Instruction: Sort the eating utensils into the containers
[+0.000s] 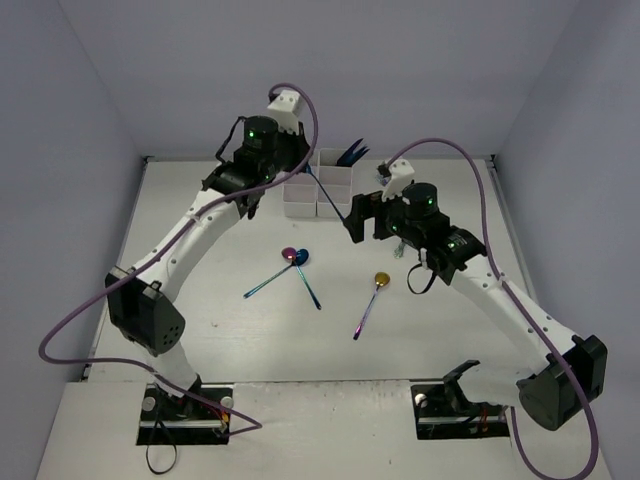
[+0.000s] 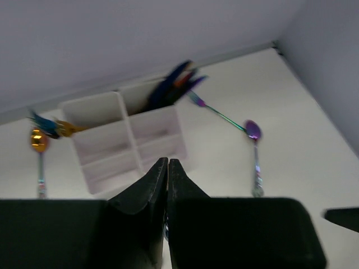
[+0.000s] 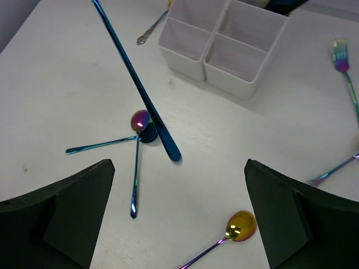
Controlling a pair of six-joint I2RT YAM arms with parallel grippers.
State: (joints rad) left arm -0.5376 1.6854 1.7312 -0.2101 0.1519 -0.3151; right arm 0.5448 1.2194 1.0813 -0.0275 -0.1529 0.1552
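Note:
My left gripper (image 1: 298, 168) (image 2: 168, 162) is shut on a long blue utensil (image 1: 330, 192) (image 3: 137, 81), which slants out over the table just in front of the white containers (image 1: 318, 190) (image 2: 129, 145) (image 3: 224, 45). Several blue utensils (image 1: 352, 153) (image 2: 171, 89) stand in a far compartment. My right gripper (image 1: 362, 215) (image 3: 179, 168) is wide open and empty above the table. The blue utensil's end hangs between its fingers. A gold spoon (image 1: 381, 279) (image 3: 241, 224) lies below it. Two crossed spoons (image 1: 296, 257) (image 3: 140, 120) lie to its left.
A rainbow fork (image 3: 341, 53) (image 2: 196, 100) and a purple spoon (image 2: 252, 130) lie on one side of the containers. Another gold spoon (image 2: 38, 140) lies on the other side. Grey walls close in the table at the back and both sides.

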